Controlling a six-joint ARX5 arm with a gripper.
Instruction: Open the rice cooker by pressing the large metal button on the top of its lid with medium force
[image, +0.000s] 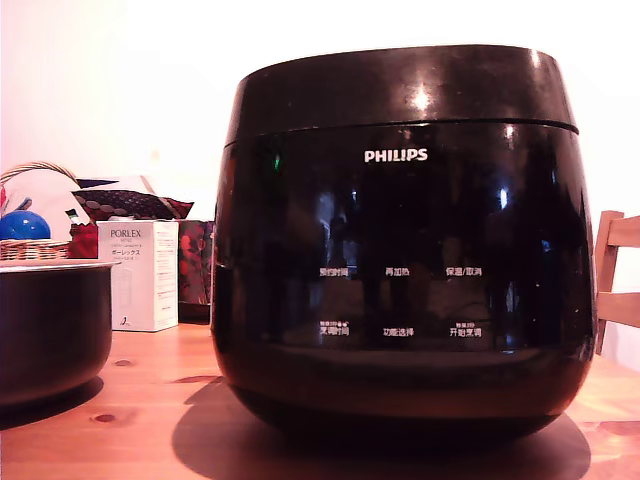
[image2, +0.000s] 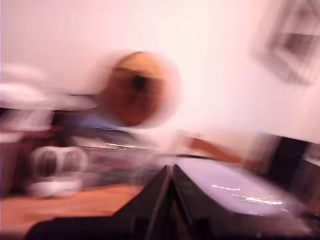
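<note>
1. I saw the rice cooker (image: 400, 250) standing on the tabletop (image: 150, 400), its lid (image: 400, 90) down; nothing pressed yet.
2. In the blurred wrist view, my tool (image2: 170, 195) had its jaws together, holding nothing.
3. The press remained.

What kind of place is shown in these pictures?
Probably a home, maybe a dining area: a rice cooker on a wooden table, a wicker basket, and a wooden chair.

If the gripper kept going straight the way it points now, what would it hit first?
Hard to say: the wrist view is motion-blurred. The gripper looks shut, pointing across the table toward blurred clutter and a wall, nothing clearly near. The exterior view doesn't show it.
</note>
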